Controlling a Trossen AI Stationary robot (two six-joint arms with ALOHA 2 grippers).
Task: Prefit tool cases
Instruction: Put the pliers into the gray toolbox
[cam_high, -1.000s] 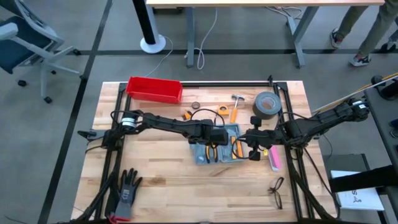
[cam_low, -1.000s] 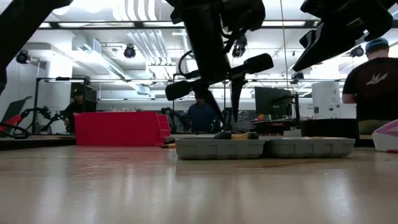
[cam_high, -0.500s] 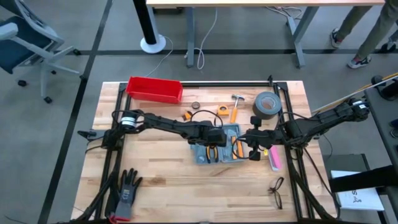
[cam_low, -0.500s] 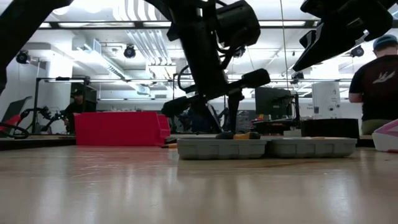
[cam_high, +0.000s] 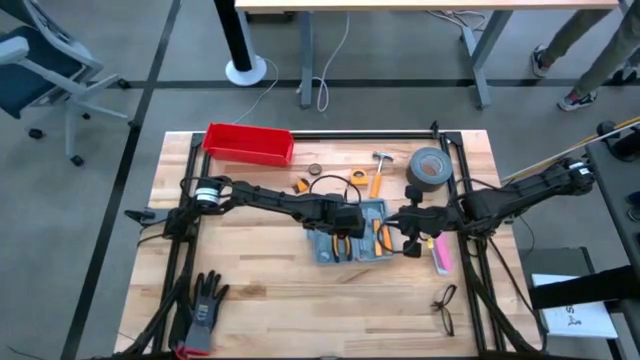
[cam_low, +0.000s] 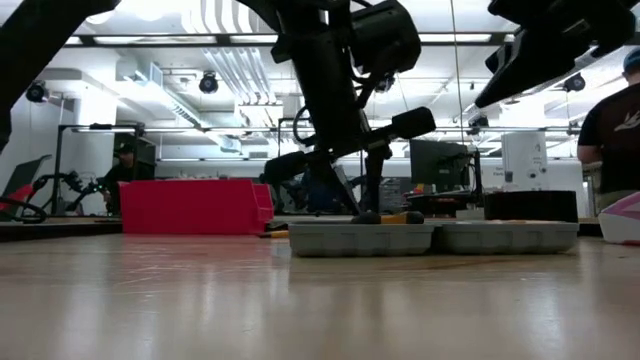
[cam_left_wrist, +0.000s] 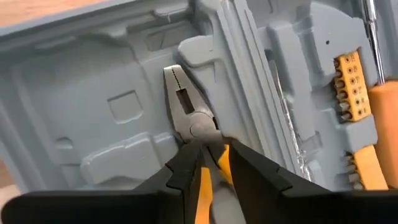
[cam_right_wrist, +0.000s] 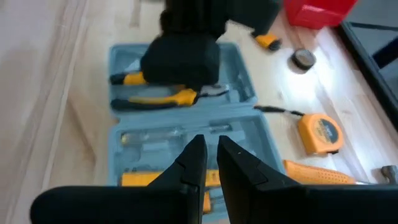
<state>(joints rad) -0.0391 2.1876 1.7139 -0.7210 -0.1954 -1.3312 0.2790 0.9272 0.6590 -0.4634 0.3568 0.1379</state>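
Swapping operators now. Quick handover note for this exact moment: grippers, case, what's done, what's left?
Left gripper: part open, coming down around the pliers by their yellow-and-black handles, nose down over the moulded half of the open tool case.
Right gripper: shut, empty, hovering above the case's other half.
Case lies open flat, mid-table. Bit holder and an orange-handled tool already sit in it.
Done: case open, some tools seated.
Left: seat the pliers in their slot. Tape measure, hammer and other items are on the table outside the case.
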